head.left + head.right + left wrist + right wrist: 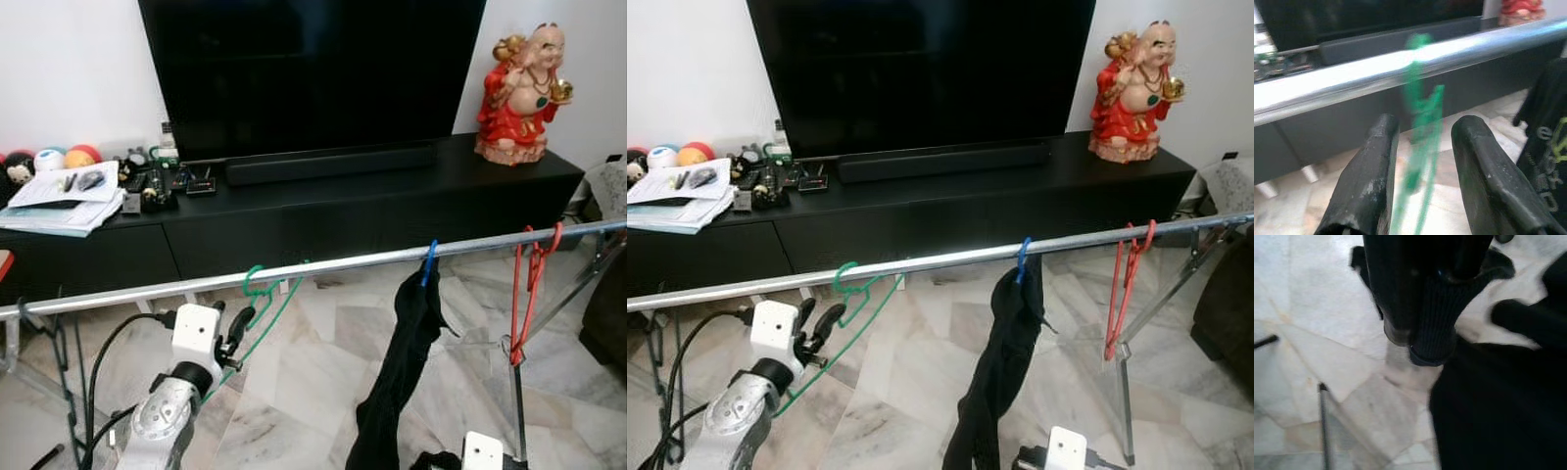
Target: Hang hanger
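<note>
We see a green wire hanger (257,294) hooked on the shiny metal rail (323,265), w/ our left gripper (1422,166) just below, fingers spread either side of it, not clamping. Further along hang a black garment (402,362) on a blue hanger (429,262) and red hangers (529,284). Right gripper (1420,340) points at marble floor (1312,308), fingers together, holding the black garment's cuff.

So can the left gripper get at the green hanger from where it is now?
Probably yes. The left gripper sits just below the rail, its fingers open on either side of the green hanger, which is hooked over the rail. Nothing lies between them.
</note>
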`<state>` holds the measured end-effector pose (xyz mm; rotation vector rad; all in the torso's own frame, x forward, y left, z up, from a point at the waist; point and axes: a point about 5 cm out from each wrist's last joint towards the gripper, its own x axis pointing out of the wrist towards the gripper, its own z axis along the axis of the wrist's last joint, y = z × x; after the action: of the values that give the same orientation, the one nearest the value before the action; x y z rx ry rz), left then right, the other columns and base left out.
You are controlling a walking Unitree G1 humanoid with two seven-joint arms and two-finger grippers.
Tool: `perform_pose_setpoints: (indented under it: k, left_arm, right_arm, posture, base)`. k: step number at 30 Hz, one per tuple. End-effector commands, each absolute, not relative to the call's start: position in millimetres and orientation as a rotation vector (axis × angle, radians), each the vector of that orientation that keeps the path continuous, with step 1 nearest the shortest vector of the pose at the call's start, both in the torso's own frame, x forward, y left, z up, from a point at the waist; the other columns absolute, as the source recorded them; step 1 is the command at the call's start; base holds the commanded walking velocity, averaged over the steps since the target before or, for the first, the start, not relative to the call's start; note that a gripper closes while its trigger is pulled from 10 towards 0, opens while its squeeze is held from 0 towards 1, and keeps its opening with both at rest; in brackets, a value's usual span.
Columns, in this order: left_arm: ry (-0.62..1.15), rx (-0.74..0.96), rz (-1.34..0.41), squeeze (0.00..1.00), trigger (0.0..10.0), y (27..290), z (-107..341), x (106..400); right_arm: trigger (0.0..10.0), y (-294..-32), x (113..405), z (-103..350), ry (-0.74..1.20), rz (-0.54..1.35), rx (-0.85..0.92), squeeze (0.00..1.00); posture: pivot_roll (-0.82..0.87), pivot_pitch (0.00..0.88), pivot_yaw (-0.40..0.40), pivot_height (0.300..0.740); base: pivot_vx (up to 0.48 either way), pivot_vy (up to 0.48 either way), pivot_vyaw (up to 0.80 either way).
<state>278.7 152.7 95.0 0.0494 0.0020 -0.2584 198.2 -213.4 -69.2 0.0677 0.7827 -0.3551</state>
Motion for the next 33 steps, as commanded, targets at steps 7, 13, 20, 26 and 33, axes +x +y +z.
perform_pose_setpoints:
  k: [7,13,20,26,33]
  left_arm:
    - [0.054,0.136,-0.255,0.0,10.0,170,94,282]
    - [0.102,0.262,-0.265,0.0,10.0,185,102,299]
    - [0.172,0.337,-0.367,0.0,10.0,182,100,316]
    - [0.25,0.39,-0.401,0.0,10.0,181,88,325]
    - [0.253,0.381,-0.435,0.0,10.0,173,88,332]
  right_arm:
    - [10.0,-210,202,-68,0.777,-0.332,0.054,0.0]
    - [10.0,-209,202,-68,0.781,-0.322,0.046,0.0]
    - [10.0,-207,202,-69,0.787,-0.316,0.044,0.0]
    - [10.0,-207,202,-69,0.788,-0.311,0.032,0.0]
    - [10.0,-208,202,-68,0.79,-0.299,0.012,0.0]
  posture:
    - [0.12,0.0,0.011,0.74]
    - [0.11,0.0,0.018,0.74]
    - [0.1,0.0,0.025,0.74]
    - [0.11,0.0,0.017,0.74]
    - [0.11,0.0,0.011,0.74]
  base:
    - [0.0,0.0,0.0]
    - [0.0,0.0,0.0]
    - [0.0,0.0,0.0]
    - [0.0,0.0,0.0]
    - [0.0,0.0,0.0]
